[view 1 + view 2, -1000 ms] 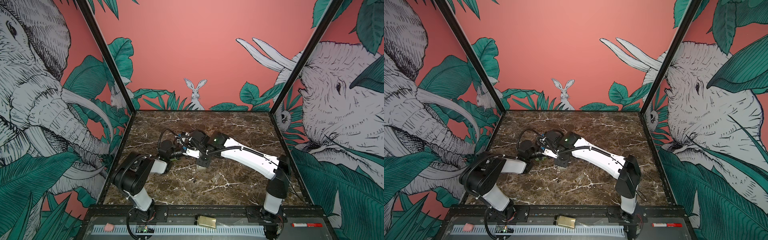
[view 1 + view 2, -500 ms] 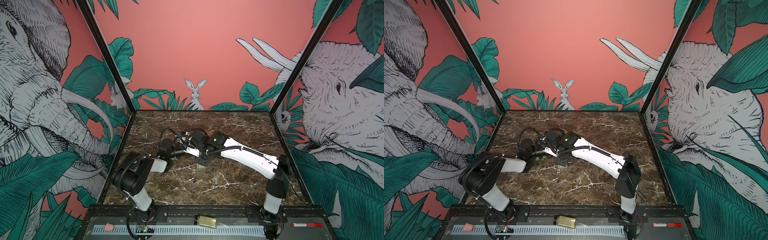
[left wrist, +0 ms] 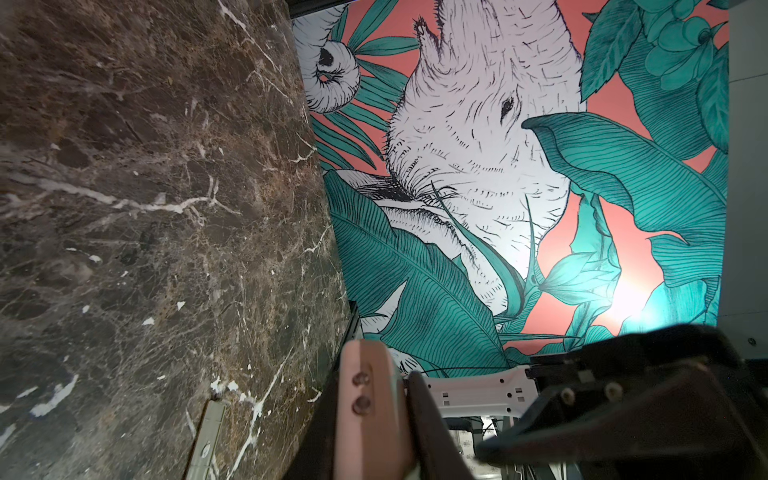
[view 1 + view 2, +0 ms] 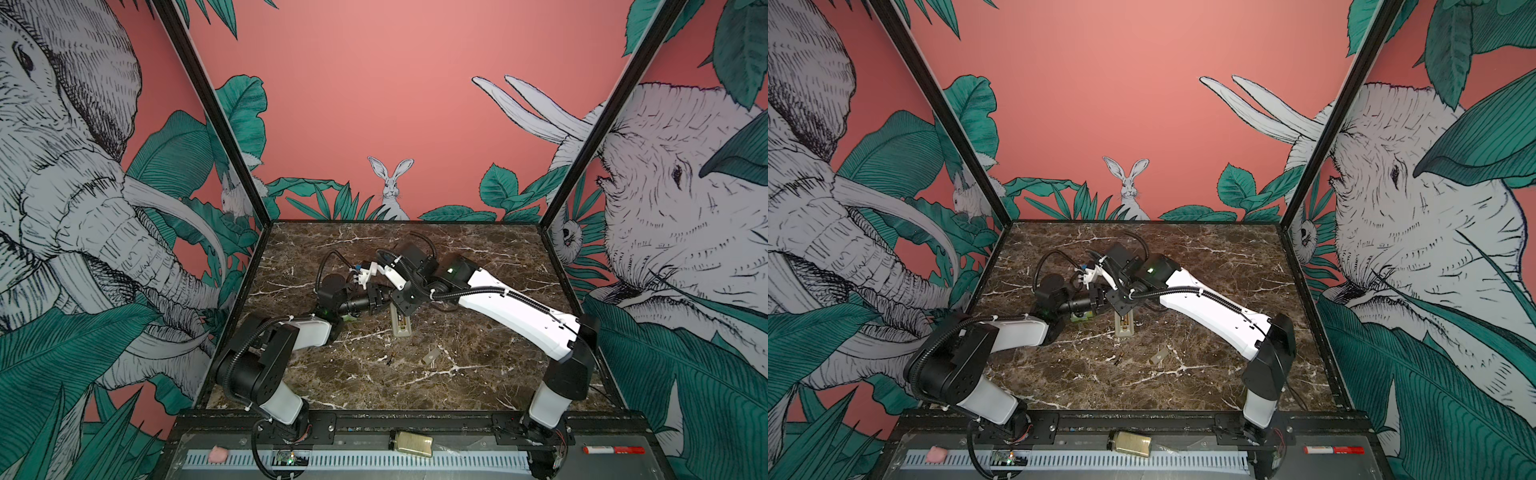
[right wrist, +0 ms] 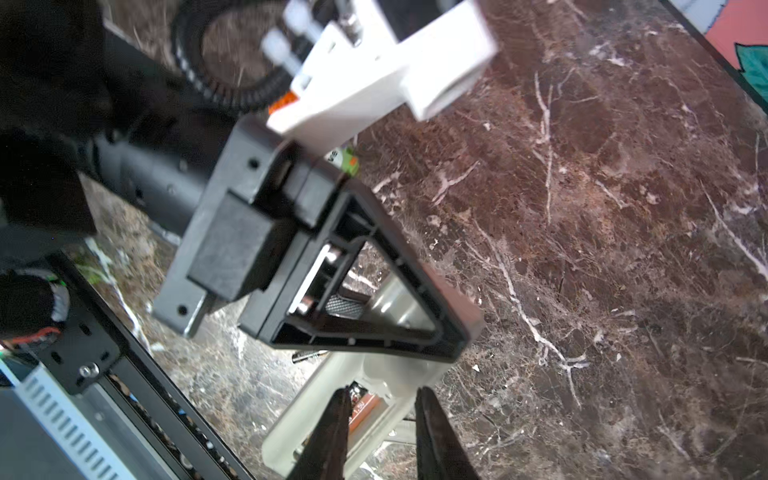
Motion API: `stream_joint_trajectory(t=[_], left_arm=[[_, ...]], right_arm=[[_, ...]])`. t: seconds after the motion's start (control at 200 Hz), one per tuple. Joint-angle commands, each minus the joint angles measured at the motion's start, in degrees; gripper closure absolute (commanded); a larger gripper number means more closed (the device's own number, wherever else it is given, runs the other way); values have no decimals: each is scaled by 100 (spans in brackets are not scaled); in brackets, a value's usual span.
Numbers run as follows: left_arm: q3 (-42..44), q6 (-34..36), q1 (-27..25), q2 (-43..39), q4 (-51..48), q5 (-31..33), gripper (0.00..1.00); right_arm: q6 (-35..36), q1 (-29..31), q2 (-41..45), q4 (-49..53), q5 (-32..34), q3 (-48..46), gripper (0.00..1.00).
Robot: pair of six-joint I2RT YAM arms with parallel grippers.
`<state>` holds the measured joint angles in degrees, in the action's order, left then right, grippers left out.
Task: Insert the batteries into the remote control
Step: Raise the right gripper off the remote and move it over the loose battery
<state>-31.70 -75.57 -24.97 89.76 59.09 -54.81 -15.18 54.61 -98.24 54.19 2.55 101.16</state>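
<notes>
Remote: the slim pale-grey plastic remote control (image 4: 402,328) lies back-up on the brown marble tabletop (image 4: 478,386), its battery recess uncovered.
Right fingers: the right gripper (image 5: 382,392) stands over the remote's far end, straddling the recess. Its fingers have spread apart within the last second and now clamp nothing.
Released cell: the first battery (image 5: 363,409), a thin dark cylinder with a brown label, lies in the recess between those fingers, apparently seated.
Left fingers: the left gripper (image 3: 395,386) is closed on the remote's far end, which shows between its fingers. It lies sideways with one finger on each side of that end.
Loose cell: the second battery (image 4: 389,360), a tiny dark cylinder, lies just in front of the remote.
Meaning: one cell looks loaded, and the loose one likely comes next.
</notes>
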Motion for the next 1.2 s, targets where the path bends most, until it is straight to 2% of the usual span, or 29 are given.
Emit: stream_joint_trajectory(t=[0.0,0.265,0.345,0.495,0.645,0.805,1.025,1.195], left_arm=[[-86,91,36,-177,-13,15,100],[-22,256,177,-260,-301,64,100],[83,290,287,-330,-372,45,100],[380,357,581,-562,-494,-73,100],[496,716,819,-914,-1141,-115,100],[628,1038,978,-1251,-1730,-15,100],[896,1145,1126,-1522,-1843,32,100],[1026,1349,1136,-1804,-1976,-28,100]], right_arm=[[-875,-156,371,-305,-119,-230,71],[-1197,-325,595,-220,-215,-682,63],[-1082,-288,599,-357,-433,-853,59],[-575,-90,606,-491,-457,-1179,51],[-612,-82,613,-520,-518,-1505,48],[-1262,-77,597,-478,-416,-1704,48],[-2536,-73,469,-328,-464,-1978,48],[-3012,-56,324,-254,-612,-2040,46]])
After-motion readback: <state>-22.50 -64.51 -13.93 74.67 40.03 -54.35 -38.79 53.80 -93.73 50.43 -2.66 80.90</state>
